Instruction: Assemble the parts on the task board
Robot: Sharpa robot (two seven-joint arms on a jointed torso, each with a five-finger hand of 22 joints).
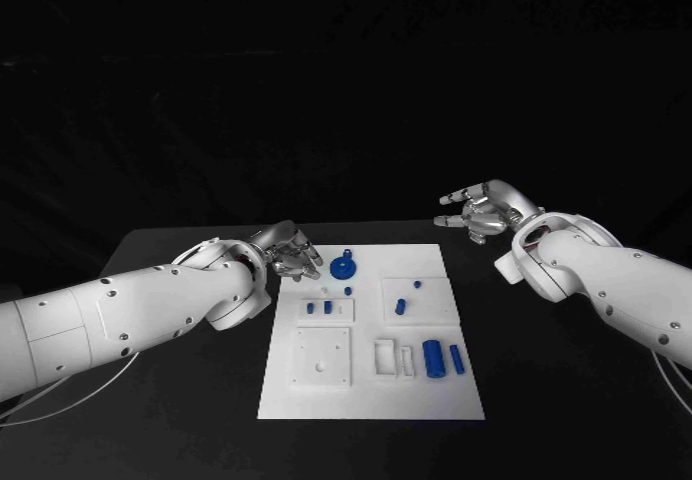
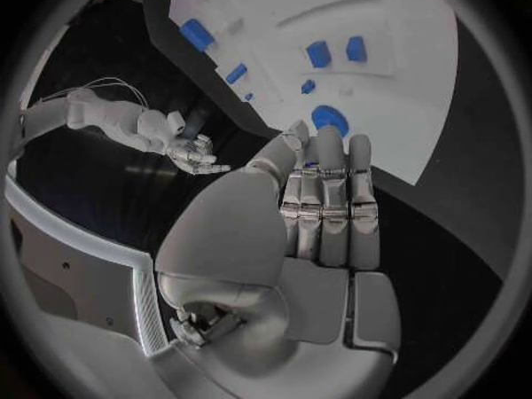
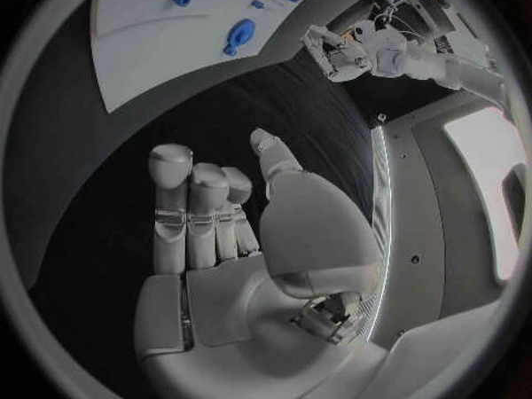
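Your task board [image 1: 368, 400] lies lengthwise near-to-far mid black table [image 1: 188, 420]. Two blue cylinders [image 1: 444, 358] lie side by side in its near right part, long axes running near-far; a round blue part [image 1: 345, 267] sits at its far left. Left hand [image 1: 289, 255] hangs over the board's far left corner, right hand [image 1: 483, 212] beyond the far right corner, both loosely spread, holding nothing

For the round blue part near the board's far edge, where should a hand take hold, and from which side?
Judging by the head view, the round blue part lies flat on the task board, a small stub at its far rim. Pinching across its round rim from above looks best. The left hand hovers beside it, holding nothing, so it is the likelier one; the right hand hangs off the board, fingers apart.
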